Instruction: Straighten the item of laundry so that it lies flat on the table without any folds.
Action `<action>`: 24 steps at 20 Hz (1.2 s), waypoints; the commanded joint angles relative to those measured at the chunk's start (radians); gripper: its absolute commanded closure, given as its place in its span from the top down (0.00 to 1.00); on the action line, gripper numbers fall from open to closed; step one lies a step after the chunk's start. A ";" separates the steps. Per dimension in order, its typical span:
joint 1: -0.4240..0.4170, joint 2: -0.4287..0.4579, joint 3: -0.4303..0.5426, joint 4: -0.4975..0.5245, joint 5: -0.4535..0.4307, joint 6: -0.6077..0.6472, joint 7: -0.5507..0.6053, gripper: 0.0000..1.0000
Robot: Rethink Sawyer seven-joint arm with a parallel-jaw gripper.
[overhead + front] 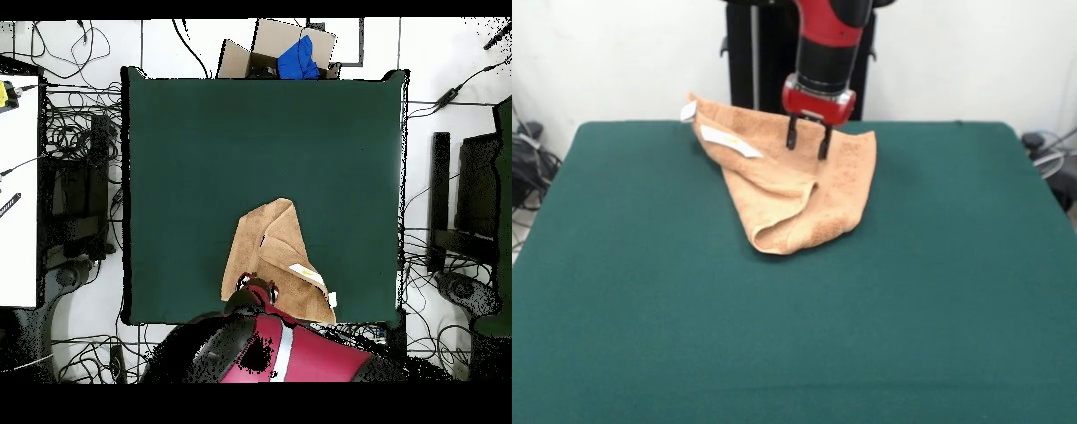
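The orange-tan towel (794, 190) lies folded over itself in a rough triangle at the far middle of the green table (644, 309), with a rounded fold at its near tip. A white label (731, 141) shows on its left part. My gripper (808, 140) is over the towel's far edge, its two black fingers apart with nothing between them and their tips at the cloth. In the overhead view the towel (270, 250) lies near the table's (200, 150) bottom edge, with the gripper (252, 290) at its lower left corner.
The black pedestal (750, 53) stands just behind the towel. In the overhead view a cardboard box holding something blue (285, 50) sits beyond the table's top edge. Cables cover the floor on both sides, and a white desk (20, 180) stands at the left.
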 commanded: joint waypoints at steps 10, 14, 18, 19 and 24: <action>0.031 0.015 0.076 -0.228 -0.048 -0.080 0.181 1.00; 0.057 0.004 0.058 -0.215 -0.032 -0.106 0.203 1.00; 0.074 -0.004 0.053 -0.201 -0.009 -0.116 0.225 1.00; 0.077 -0.006 0.053 -0.196 -0.004 -0.118 0.231 1.00; 0.094 -0.030 0.050 -0.161 0.006 -0.157 0.263 1.00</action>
